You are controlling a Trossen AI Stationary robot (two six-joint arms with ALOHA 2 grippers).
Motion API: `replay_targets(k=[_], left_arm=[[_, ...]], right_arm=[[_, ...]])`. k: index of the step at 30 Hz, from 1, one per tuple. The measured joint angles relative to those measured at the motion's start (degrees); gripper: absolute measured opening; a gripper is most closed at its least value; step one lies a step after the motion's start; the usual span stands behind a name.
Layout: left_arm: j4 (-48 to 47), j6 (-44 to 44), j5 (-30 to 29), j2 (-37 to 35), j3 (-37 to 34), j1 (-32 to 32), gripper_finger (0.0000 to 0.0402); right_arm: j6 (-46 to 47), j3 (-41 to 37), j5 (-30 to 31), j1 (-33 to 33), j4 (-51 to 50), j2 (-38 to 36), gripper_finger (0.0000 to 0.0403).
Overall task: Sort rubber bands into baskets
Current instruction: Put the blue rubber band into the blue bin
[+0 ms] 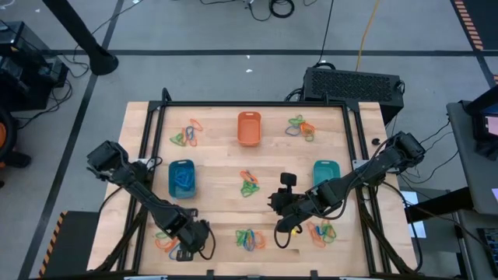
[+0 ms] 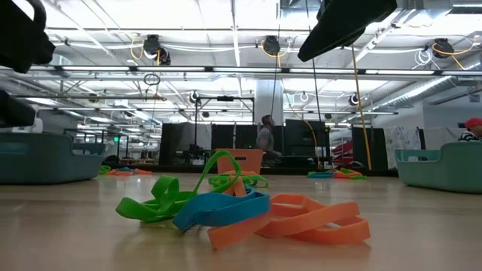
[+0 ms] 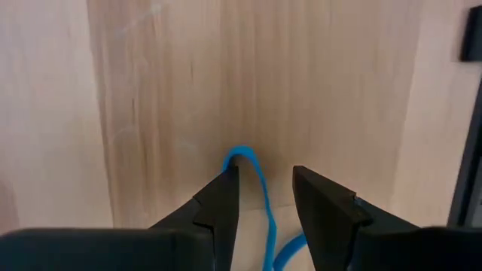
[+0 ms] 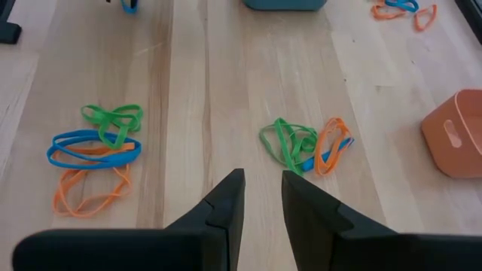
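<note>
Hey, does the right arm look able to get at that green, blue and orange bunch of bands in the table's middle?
Probably yes. The right hand is empty, with bare wood between it and the middle bunch.

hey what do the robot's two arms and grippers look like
Both arms are dark, near-black jointed links with boxy joints. The left gripper and right gripper each end in two black, wedge-shaped fingers tapering to points. A small yellow patch shows near the right wrist.

Light wooden table (image 1: 218, 210): orange basket (image 1: 248, 128) at far middle; blue basket (image 1: 181, 178), teal basket (image 1: 325, 174) nearer, either side; rubber band clusters (image 1: 249, 183) scattered around.
</note>
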Motion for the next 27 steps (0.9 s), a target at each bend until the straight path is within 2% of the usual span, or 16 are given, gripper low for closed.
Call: replay_targets(k=[11, 15, 21, 27], left_arm=[[1.6, 0.0, -1.4, 2.0, 0.3, 0.0, 0.0123], [1.2, 0.0, -0.5, 3.2, 0.3, 0.1, 0.009], [0.8, 0.2, -0.6, 1.2, 0.0, 0.1, 0.0011], [-3.3, 0.5, -3.3, -4.6, -0.1, 0.0, 0.0004]], right_arm=[[0.0, 0.0, 0.0, 0.0, 0.0, 0.0, 0.0082], [0.0, 0.0, 0.1, 0.0, 0.0, 0.0, 0.0082], [0.0, 0.0, 0.3, 0.0, 0.0, 0.0, 0.0082], [0.0, 0.0, 0.3, 0.0, 0.0, 0.0, 0.0082]])
